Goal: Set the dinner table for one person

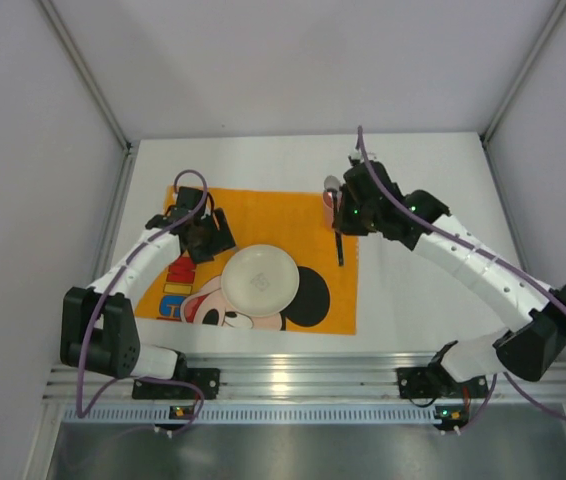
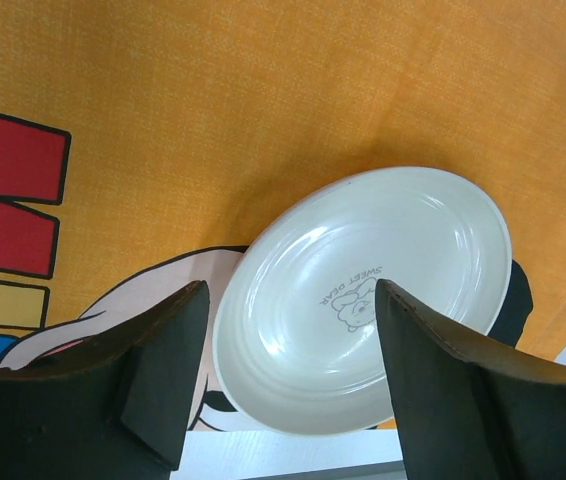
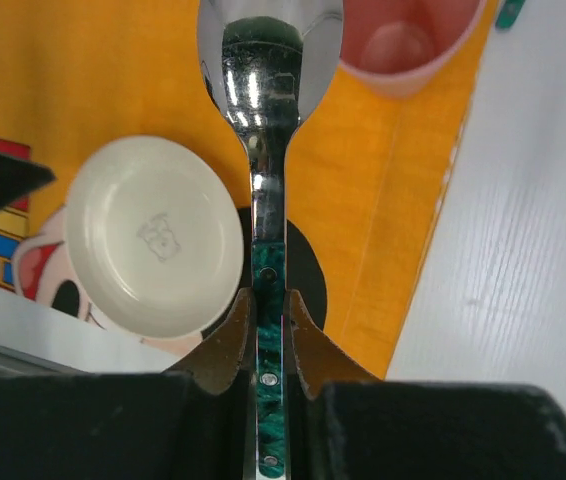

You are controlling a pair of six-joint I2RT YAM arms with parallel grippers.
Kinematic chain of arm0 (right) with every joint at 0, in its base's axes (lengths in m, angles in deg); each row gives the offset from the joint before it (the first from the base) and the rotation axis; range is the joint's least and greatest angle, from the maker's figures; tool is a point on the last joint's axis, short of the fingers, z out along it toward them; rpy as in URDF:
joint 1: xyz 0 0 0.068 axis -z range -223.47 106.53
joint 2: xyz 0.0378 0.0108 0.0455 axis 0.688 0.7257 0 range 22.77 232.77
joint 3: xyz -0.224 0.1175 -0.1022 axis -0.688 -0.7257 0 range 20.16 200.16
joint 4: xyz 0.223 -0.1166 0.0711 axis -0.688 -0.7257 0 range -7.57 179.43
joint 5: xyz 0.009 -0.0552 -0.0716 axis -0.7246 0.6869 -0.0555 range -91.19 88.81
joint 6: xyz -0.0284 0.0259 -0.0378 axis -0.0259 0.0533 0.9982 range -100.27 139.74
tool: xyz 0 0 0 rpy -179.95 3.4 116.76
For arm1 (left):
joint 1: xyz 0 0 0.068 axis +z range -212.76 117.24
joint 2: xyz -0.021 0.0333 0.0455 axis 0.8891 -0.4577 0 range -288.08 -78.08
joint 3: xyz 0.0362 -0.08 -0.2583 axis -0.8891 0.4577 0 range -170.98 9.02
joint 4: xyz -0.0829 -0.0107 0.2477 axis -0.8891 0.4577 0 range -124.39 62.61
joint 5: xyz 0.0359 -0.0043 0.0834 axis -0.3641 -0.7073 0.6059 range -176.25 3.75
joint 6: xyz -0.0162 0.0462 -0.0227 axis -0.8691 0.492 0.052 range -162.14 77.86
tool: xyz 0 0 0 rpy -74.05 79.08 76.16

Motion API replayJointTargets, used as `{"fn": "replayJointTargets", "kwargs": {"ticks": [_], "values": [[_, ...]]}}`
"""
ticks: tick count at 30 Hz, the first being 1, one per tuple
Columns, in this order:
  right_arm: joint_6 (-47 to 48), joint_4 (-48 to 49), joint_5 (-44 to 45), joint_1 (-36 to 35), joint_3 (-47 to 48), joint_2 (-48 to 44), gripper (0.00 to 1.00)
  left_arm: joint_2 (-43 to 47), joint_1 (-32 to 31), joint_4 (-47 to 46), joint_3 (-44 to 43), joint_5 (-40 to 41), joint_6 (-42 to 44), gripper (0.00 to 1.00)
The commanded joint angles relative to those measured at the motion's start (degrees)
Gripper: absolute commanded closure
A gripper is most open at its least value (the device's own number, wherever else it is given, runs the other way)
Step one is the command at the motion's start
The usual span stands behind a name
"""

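While the right gripper clamps the spoon handle near the right edge of the mat, the left gripper hangs open beside the plate, white table under the mat.

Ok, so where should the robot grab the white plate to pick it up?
Probably by the rim of the plate, on the side nearest the open left gripper. It lies flat on the placemat and looks too wide for the fingers to span, but its raised edge lets one finger go inside, one outside, from above.
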Motion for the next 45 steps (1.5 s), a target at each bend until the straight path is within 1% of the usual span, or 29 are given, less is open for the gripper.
{"fn": "replayJointTargets", "kwargs": {"ticks": [1,2,6,7,10,16,21,23,26,33,35,36,37,39,42,44,45], "values": [[-4.7,4.4,-3.9,-1.0,-6.9,1.7,1.00,2.5,-0.1,-0.9,-1.2,1.5,0.2,0.27],[-4.9,4.9,-4.5,-1.1,-7.6,2.9,1.00,2.8,-0.1,-0.7,-0.8,1.6,0.4,0.20],[-5.3,7.1,-6.5,-2.4,-9.0,5.5,1.00,5.7,-0.1,0.7,0.1,2.6,0.7,0.18],[-5.7,7.8,-7.6,-3.0,-9.4,6.0,1.00,6.0,-0.1,1.5,0.2,4.3,0.8,0.18],[-7.3,9.1,-9.8,-3.7,-10.3,8.6,1.00,7.7,-0.1,2.8,0.4,5.4,1.2,0.18],[-10.0,9.3,-11.2,-3.9,-11.4,13.8,1.00,9.1,0.0,3.5,0.8,6.0,1.6,0.18],[-11.7,9.2,-9.5,-3.9,-12.6,17.2,1.00,10.0,0.0,3.6,1.7,6.3,1.4,0.18],[-13.2,8.5,-7.3,-3.9,-13.0,18.0,1.00,10.2,0.0,3.6,1.8,6.4,1.3,0.18],[-14.7,7.9,-7.5,-3.9,-13.3,19.5,1.00,10.6,0.0,4.0,2.0,6.7,1.4,0.18],[-12.8,10.5,-12.3,-5.1,-12.0,24.2,1.00,9.7,0.0,3.6,1.6,6.1,1.2,0.18],[-12.1,10.5,-14.1,-5.2,-11.9,25.3,0.85,9.5,0.0,3.5,1.2,6.1,1.1,0.18],[-11.9,10.6,-14.4,-5.2,-11.8,25.3,0.79,9.4,0.0,3.3,1.1,6.1,1.1,0.18],[-11.7,10.5,-15.1,-5.3,-11.9,25.4,0.62,9.4,0.0,3.1,1.1,6.1,1.1,0.18],[-11.1,10.1,-15.5,-5.2,-11.9,25.4,0.52,9.2,0.0,2.9,1.1,6.2,1.1,0.18],[-9.7,8.3,-15.5,-5.3,-10.6,24.6,0.45,8.6,0.0,2.3,1.1,5.9,0.7,0.18],[-7.7,6.6,-15.0,-5.6,-9.2,22.8,0.44,8.3,0.0,1.9,1.2,5.5,0.5,0.18],[-6.9,4.3,-14.2,-5.8,-7.2,21.8,0.45,8.1,0.0,1.5,1.3,5.3,0.5,0.18]]}}
